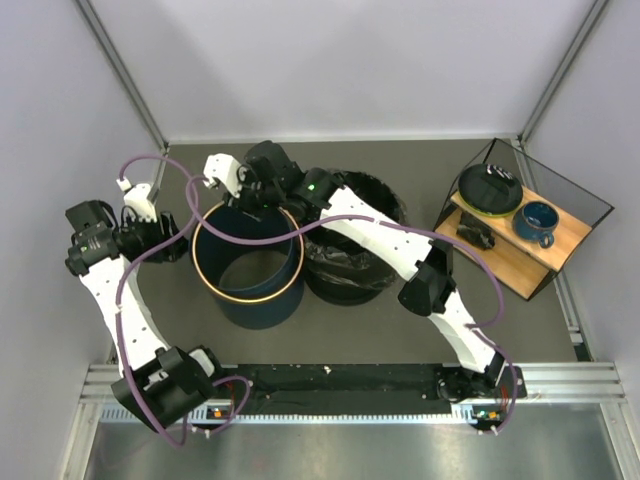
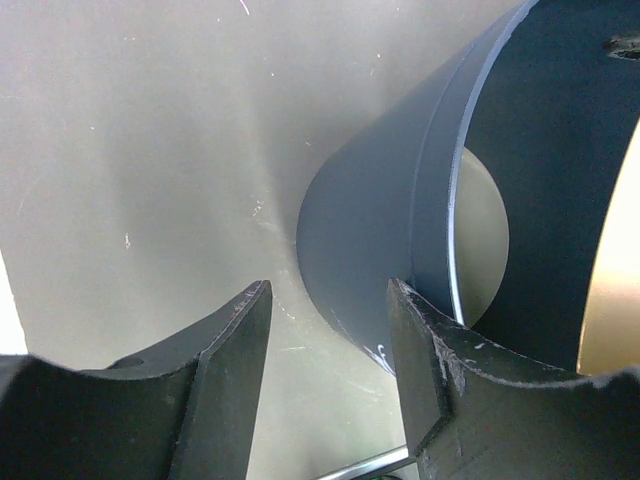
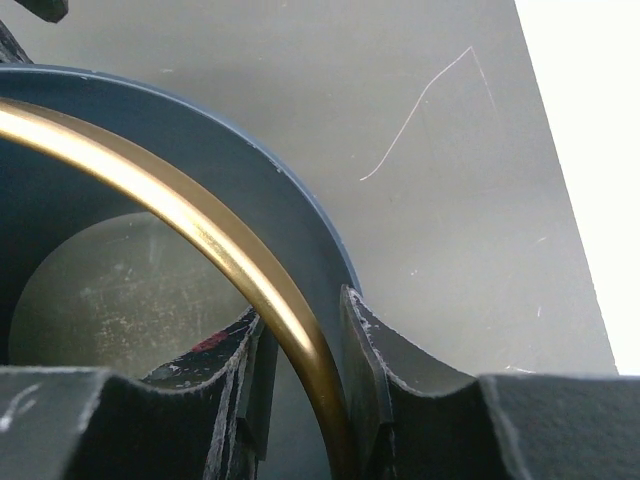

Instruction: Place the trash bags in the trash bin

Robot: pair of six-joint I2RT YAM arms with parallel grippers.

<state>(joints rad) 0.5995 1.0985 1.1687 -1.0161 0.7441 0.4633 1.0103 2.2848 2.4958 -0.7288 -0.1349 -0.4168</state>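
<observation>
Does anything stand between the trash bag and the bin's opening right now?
Partly. The trash bag lines a second round bin just right of the trash bin. The right arm stretches across above the bag, and the right gripper straddles the bin's far rim. The opening itself looks unblocked.

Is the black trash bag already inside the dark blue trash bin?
No: in the top view the trash bag sits to the right of the trash bin, whose inside holds nothing.
</observation>
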